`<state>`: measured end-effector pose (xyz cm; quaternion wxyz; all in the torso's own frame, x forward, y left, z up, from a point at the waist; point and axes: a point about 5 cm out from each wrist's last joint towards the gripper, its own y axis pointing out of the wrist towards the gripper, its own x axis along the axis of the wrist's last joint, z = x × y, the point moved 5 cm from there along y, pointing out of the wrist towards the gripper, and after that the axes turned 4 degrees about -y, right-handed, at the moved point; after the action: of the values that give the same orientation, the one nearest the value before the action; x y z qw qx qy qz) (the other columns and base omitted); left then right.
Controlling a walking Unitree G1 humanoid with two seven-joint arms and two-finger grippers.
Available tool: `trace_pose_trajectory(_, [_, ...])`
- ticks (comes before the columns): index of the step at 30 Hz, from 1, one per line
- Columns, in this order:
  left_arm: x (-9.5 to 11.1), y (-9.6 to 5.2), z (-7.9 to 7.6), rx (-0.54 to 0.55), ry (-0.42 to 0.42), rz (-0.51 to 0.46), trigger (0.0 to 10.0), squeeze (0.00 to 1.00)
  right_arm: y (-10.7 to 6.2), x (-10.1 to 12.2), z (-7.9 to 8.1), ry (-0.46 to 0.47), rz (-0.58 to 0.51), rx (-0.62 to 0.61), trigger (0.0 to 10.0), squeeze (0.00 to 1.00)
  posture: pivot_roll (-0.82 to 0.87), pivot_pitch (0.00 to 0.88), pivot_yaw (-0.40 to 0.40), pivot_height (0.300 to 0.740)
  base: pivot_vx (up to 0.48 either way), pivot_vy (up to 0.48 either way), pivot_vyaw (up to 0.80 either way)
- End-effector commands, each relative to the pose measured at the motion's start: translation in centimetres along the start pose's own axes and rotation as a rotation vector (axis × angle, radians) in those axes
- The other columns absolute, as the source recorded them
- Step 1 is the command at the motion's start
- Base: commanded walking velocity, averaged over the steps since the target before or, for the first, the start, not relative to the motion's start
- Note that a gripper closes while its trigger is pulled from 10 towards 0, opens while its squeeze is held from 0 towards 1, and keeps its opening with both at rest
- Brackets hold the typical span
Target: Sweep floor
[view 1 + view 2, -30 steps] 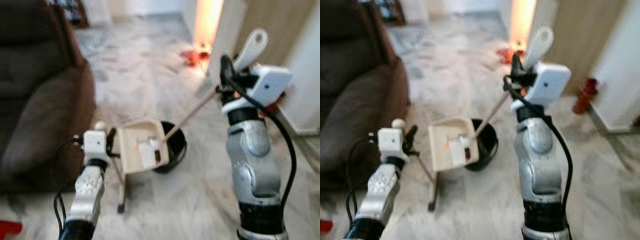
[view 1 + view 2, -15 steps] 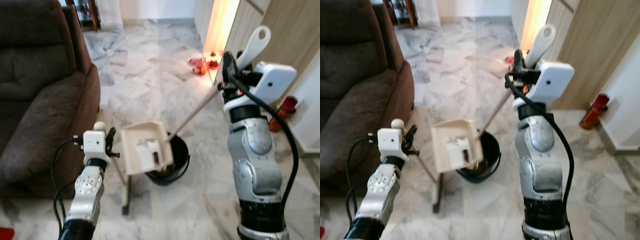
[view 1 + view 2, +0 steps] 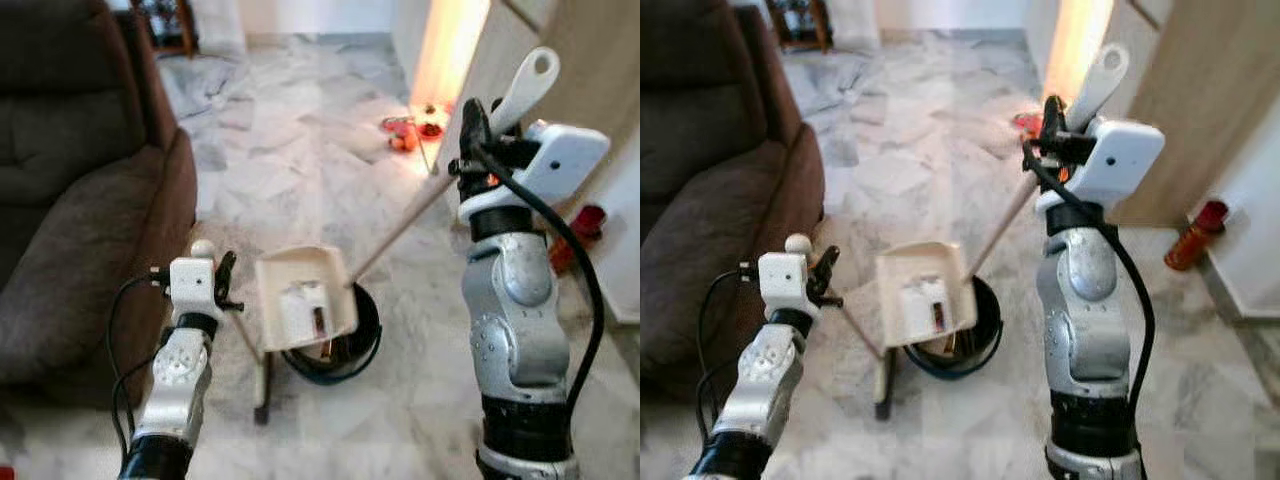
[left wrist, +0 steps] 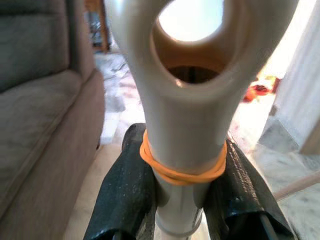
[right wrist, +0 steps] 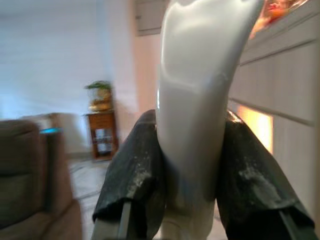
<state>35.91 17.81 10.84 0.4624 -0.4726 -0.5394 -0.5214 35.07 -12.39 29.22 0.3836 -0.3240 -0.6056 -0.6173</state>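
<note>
Right tool [image 3: 224, 279] clamping dustpan [image 3: 304, 296] over bin [image 3: 352, 350].

The floor [image 3: 300, 150] is pale grey-veined marble tile. A dark brown sofa [image 3: 70, 220] stands on it along its left side. Near the middle sits a black bucket [image 3: 345, 345], and just beside it, toward the sofa, the head of a broom rests on the tiles. Small red and orange objects [image 3: 410, 130] lie by the lit doorway at the far right. A red bottle [image 3: 1192, 240] stands beside the right wall.
</note>
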Motion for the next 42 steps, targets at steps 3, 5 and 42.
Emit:
trace_pose_trajectory(3, [1.56, 0.34, 0.23, 0.002, 0.03, -0.062, 10.0, 0.0, 0.16, 2.28, 0.12, 0.057, -0.096, -0.003, 10.0, 0.0, 0.06, 0.088, 0.002, 0.74, 0.0, 0.0, 0.0])
trace_pose_trajectory(5, [1.54, 0.33, 0.2, 0.001, 0.029, -0.061, 10.0, 0.0, 0.14, 2.33, 0.0, 0.047, -0.099, -0.012, 10.0, 0.0, 0.05, 0.089, 0.002, 0.74, 0.0, 0.0, 0.0])
trace_pose_trajectory(42, [1.33, 0.27, 0.05, -0.001, 0.03, -0.052, 10.0, 0.0, 0.2, 1.41, 0.18, 0.043, -0.064, -0.015, 10.0, 0.0, 0.05, 0.088, -0.003, 0.74, 0.117, 0.0, -0.13])
